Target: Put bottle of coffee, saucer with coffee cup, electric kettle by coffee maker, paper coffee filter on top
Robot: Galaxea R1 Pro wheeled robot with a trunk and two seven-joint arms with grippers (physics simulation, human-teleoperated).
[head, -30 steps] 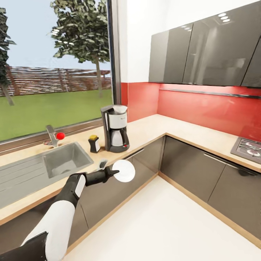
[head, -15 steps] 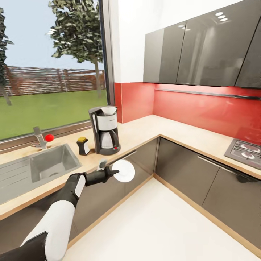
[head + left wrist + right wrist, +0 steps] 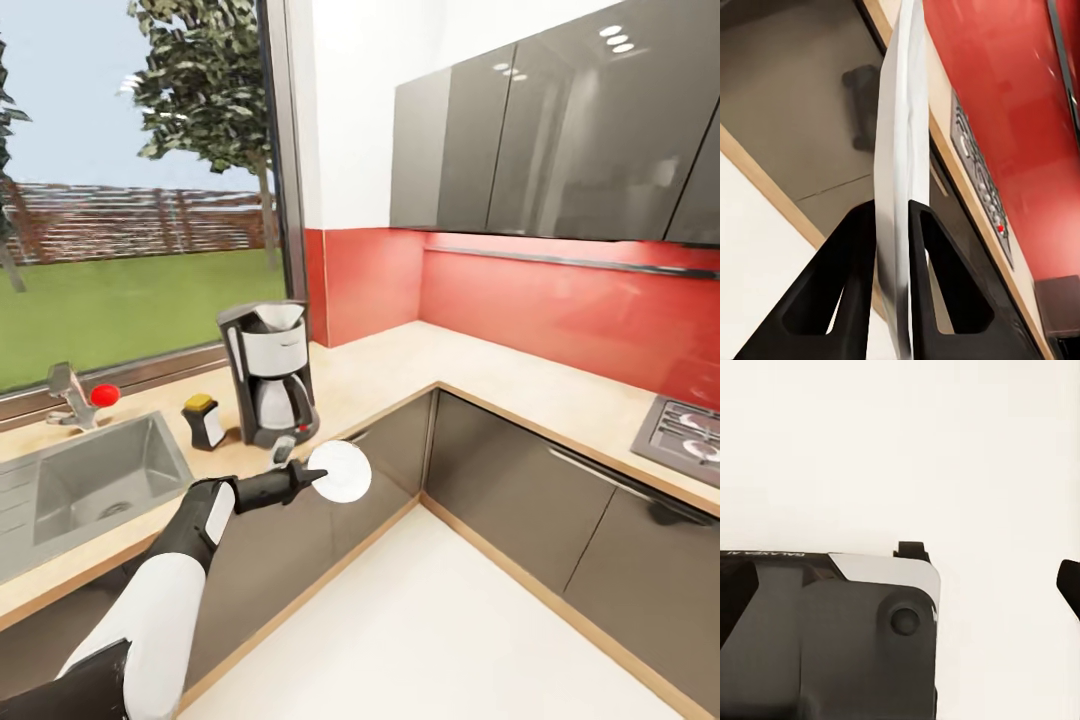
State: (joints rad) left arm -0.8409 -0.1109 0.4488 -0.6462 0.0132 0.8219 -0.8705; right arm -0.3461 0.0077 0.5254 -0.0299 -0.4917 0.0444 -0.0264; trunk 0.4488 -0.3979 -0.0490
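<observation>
Camera panned right, saucer (image 3: 340,471) between jaws

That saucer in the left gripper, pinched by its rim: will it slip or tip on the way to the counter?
The saucer looks stiff and probably light. The left gripper pinches only its thin edge, so it may pivot. Its glossy surface looks slippery; move gently.

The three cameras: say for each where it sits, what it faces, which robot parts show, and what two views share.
Head view: from the head, down over the countertop corner, coffee maker, left arm.
Left wrist view: along the left gripper, shut on the edge-on saucer, toward cabinets.
Right wrist view: above pale floor; the robot's dark base, right gripper fingertips.
Shared: head and left wrist views show the saucer.
</observation>
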